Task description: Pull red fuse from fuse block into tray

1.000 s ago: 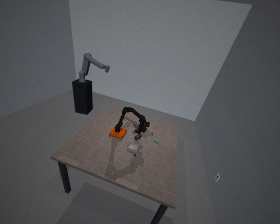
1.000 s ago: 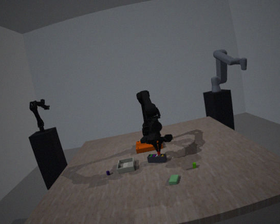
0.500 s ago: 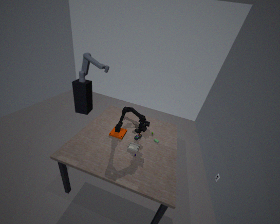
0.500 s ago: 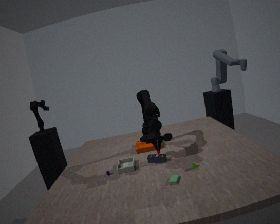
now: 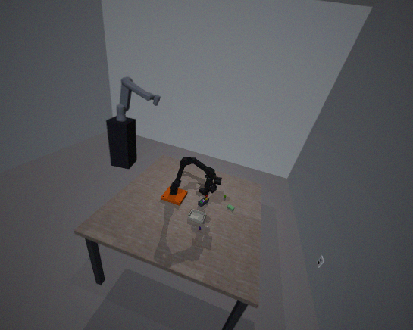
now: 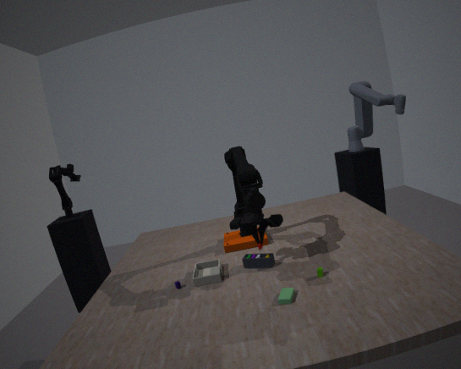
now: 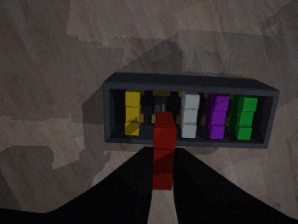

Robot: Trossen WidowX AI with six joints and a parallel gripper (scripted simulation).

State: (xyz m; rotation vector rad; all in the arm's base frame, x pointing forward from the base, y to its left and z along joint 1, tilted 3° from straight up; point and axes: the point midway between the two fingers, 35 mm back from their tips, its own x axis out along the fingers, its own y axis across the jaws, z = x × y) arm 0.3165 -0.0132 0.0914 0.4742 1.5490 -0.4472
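Observation:
My gripper [image 5: 205, 194] [image 6: 260, 242] [image 7: 163, 157] is shut on the red fuse [image 5: 206, 196] [image 6: 260, 246] [image 7: 163, 170]. In the exterior view the fuse hangs above the dark fuse block [image 5: 202, 204] [image 6: 259, 263] [image 7: 190, 81], with a small gap between them. In the wrist view an empty slot shows between the yellow fuse [image 7: 132, 114] and the white fuse [image 7: 189, 116]. The purple fuse [image 7: 218, 117] and green fuse [image 7: 245, 118] stand in the block too. The pale grey tray [image 5: 195, 222] [image 6: 209, 279] stands beside the block; no fuse shows in it.
A dark purple piece [image 5: 199, 228] [image 6: 178, 284] lies just left of the tray. A light green block [image 5: 230, 207] [image 6: 286, 295] and a bright green piece [image 5: 224, 197] [image 6: 320, 272] are on the other side. The arm's orange base plate [image 5: 172, 200] [image 6: 244, 243] is behind the fuse block.

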